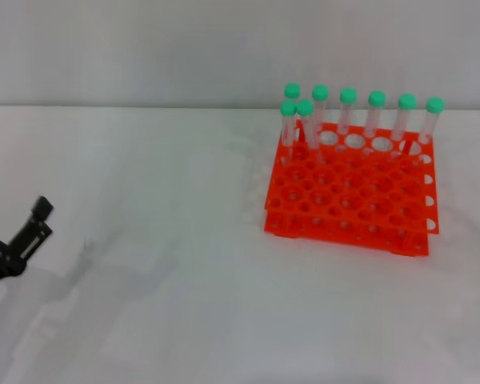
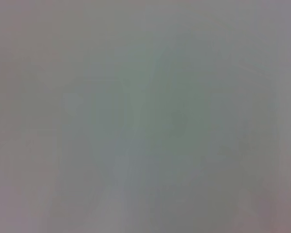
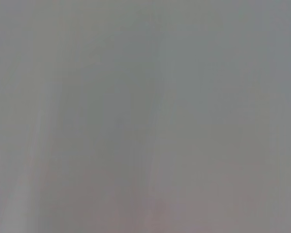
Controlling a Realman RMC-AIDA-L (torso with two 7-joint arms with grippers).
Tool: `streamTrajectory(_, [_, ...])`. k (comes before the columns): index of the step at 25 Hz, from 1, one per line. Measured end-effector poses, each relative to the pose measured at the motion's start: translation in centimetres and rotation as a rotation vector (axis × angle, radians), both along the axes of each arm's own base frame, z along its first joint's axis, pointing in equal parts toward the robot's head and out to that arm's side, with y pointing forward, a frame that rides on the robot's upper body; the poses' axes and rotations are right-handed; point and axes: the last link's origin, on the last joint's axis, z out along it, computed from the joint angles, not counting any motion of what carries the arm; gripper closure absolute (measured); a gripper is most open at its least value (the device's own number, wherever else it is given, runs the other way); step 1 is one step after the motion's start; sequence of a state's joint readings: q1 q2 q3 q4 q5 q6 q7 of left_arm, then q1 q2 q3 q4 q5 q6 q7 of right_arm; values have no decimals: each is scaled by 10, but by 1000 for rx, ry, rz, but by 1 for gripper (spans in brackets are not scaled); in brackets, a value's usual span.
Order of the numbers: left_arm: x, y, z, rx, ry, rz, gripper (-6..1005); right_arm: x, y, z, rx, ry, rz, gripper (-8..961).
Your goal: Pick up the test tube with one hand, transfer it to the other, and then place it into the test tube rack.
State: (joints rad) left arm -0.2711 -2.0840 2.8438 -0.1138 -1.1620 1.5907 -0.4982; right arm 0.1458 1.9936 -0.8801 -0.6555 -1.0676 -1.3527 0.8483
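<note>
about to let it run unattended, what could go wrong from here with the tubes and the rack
1. Eight green-capped tubes crowd the far rows of the orange rack, several leaning; reaching for one could knock its neighbours.
2. No tube lies loose on the table, so a pick would mean pulling from the rack, which might lift or slide.
3. The left gripper, open, sits far from the rack; both wrist views show nothing useful for guidance.
</note>
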Motion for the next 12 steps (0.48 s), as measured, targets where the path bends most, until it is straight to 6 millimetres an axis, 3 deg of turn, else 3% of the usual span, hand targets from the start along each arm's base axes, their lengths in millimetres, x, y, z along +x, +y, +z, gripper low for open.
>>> streamTrajectory(6, [-1, 13, 7, 58, 8, 33, 104, 30, -25, 2, 182, 36, -78, 282])
streamTrajectory(12, [-2, 31, 10, 83, 59, 68, 104, 31, -21, -6, 266, 26, -96, 280])
